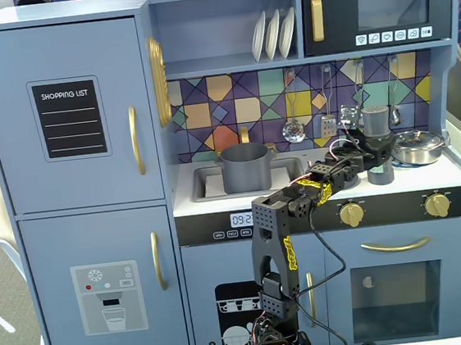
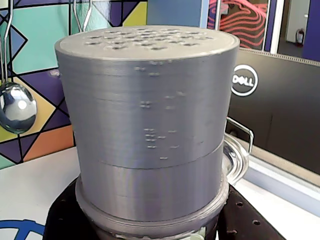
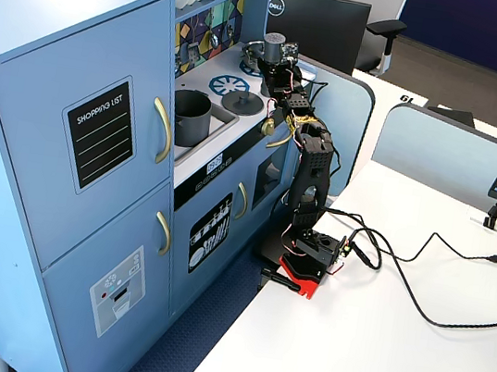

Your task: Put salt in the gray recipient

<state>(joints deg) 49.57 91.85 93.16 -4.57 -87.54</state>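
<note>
The salt shaker (image 1: 376,120), a tall dark-gray cylinder with a holed top, stands upright over the right side of the toy kitchen's counter. My gripper (image 1: 379,150) is shut around its middle. In the wrist view the shaker (image 2: 150,110) fills the frame, with my black jaws flanking its lower collar and my gripper (image 2: 150,227) at the bottom edge. I cannot tell whether its base touches the counter. The gray recipient (image 1: 246,167), a matte dark-gray pot with side handles, sits in the sink to the left, apart from the shaker. Another fixed view shows the pot (image 3: 191,114) and the shaker (image 3: 273,44).
A shiny silver pan (image 1: 417,146) sits just right of the shaker and also shows in the wrist view (image 2: 239,155). A flat gray lid (image 3: 241,102) lies on the stove between pot and shaker. Utensils (image 1: 293,129) hang on the back wall. A shelf and a microwave (image 1: 378,10) are overhead.
</note>
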